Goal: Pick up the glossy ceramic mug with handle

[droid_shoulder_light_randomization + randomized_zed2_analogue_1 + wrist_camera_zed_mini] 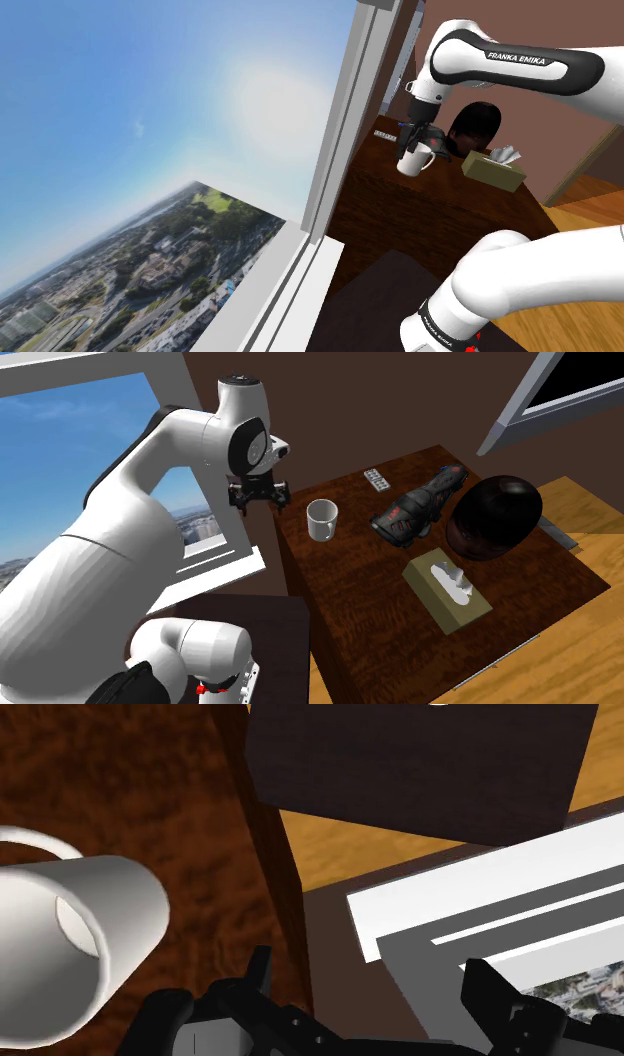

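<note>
A window (150, 120) looking on blue sky and a city sits beside a dark wooden desk (360, 617), against a brown wall. Orange wood floor (590, 557) runs along the desk's other sides.

The white mug (321, 519) stands upright on the desk near the edge that faces the window, toward the corner at the wall. Bare wood lies all round it. A black and red glove-like thing (415, 512) lies near it toward the desk's middle, with a gap between them, and a small flat remote-like thing (377, 479) lies at the wall-side edge. A dark rounded helmet (495, 517) lies farther along. A tissue box (447, 589) lies mid-desk, well apart from the mug.

The pincer (258, 500) hangs higher than the mug's rim, over the desk's window-side edge and beside the mug, not around it. In the wrist view its black fingers (258, 969) stand spread apart, and between them show the desk's edge and the pale window sill (480, 914). The mug (60, 944) lies outside them, on the desk side, untouched, its mouth open to the camera and its handle (40, 844) on the side away from the pincer. The dark stand (250, 632) sits just off the desk's window-side edge, with a narrow strip of floor between the two.
</note>
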